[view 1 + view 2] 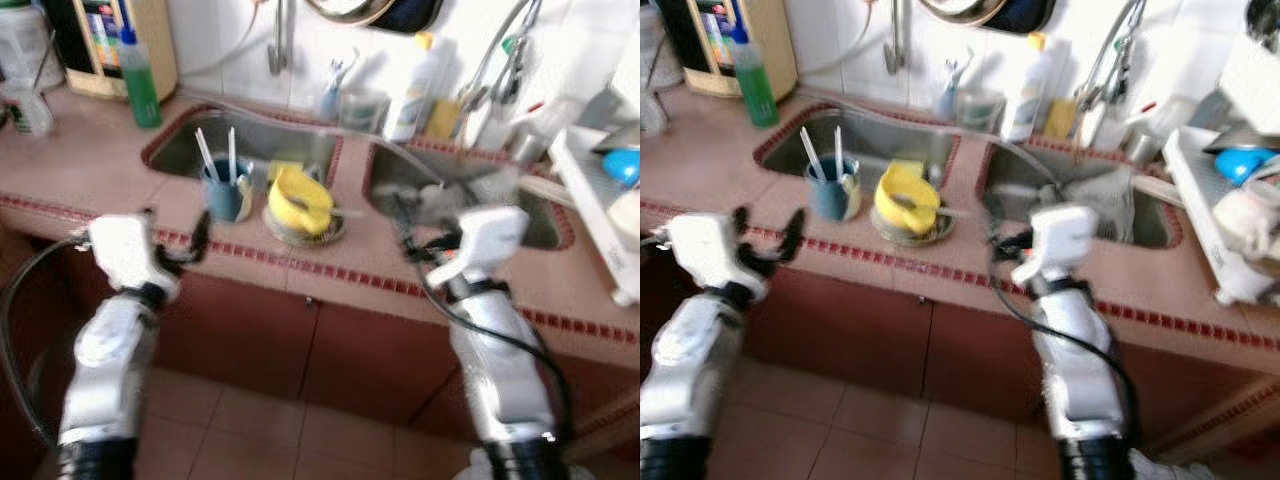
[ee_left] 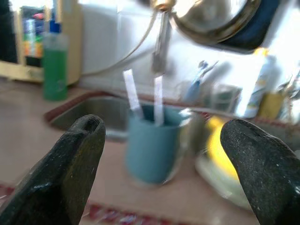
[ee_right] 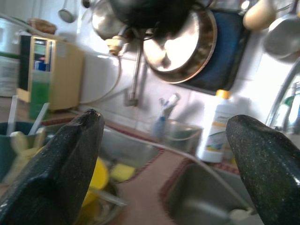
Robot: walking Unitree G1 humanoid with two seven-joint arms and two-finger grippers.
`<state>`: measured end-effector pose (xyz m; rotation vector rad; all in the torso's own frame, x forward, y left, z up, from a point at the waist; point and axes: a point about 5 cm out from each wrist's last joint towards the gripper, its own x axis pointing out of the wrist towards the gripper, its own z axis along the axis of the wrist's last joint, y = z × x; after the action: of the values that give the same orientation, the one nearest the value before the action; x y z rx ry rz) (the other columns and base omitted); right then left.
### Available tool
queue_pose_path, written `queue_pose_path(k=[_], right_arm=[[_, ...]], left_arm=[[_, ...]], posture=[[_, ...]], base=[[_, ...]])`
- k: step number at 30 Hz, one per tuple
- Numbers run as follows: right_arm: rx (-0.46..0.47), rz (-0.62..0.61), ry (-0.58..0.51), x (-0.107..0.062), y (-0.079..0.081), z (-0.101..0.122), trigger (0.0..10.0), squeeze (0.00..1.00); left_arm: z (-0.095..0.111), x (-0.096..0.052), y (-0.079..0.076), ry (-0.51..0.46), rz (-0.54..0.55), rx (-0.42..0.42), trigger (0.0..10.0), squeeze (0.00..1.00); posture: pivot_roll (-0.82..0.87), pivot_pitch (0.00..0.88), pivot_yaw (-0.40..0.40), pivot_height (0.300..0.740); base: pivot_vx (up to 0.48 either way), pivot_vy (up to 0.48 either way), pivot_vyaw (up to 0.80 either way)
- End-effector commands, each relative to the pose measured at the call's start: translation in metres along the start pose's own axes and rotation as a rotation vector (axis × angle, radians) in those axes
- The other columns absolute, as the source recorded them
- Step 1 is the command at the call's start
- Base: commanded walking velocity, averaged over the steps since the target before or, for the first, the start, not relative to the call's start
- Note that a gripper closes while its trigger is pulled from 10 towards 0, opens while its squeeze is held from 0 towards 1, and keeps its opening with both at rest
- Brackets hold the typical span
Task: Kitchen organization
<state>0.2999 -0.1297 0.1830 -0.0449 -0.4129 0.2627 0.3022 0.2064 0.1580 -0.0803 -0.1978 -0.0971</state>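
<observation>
Left gripper (image 1: 765, 235), fingers spread wide and empty, faces the upright blue cup (image 1: 832, 192) straight ahead on the counter (image 1: 710, 160), nearer than the open right gripper (image 1: 420, 235).

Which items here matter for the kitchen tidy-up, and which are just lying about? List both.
Likely in play:
- blue cup holding two white sticks, dead ahead of the open left gripper
- yellow plastic item on a metal dish

Lying about:
- green liquid bottle
- white bottle with yellow cap
- white dish rack

A home kitchen: double sink (image 1: 250, 140), tiled counter (image 1: 100, 180), hanging pans (image 3: 180, 42).
</observation>
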Motion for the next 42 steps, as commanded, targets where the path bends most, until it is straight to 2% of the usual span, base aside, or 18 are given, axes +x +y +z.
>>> queue_pose_path(k=[1,26,34,42], right_arm=[[-0.014,-0.032,0.002,-0.0017,-0.0117,0.0021,10.0,0.0],[-0.009,-0.03,0.012,-0.0035,-0.0109,0.0009,10.0,0.0],[-0.009,-0.034,0.016,-0.0034,-0.0123,0.0008,10.0,0.0],[-0.001,-0.03,0.018,-0.0036,-0.0115,0.0015,10.0,0.0]], left_arm=[[0.0001,0.0029,-0.0109,0.0,-0.033,-0.014,10.0,0.0],[-0.001,0.0012,-0.0114,0.01,-0.029,-0.018,10.0,0.0],[0.0007,0.0017,-0.0108,0.009,-0.024,-0.016,10.0,0.0],[0.0078,0.0065,-0.0108,0.026,-0.025,0.049,10.0,0.0]], posture=[[0.1,0.0,-0.067,0.74],[0.1,0.0,-0.065,0.74],[0.1,0.0,-0.065,0.74],[0.09,0.0,-0.058,0.74]], base=[[0.304,0.0,0.0],[0.304,0.0,0.0],[0.0,0.0,0.0],[0.0,0.0,0.0]])
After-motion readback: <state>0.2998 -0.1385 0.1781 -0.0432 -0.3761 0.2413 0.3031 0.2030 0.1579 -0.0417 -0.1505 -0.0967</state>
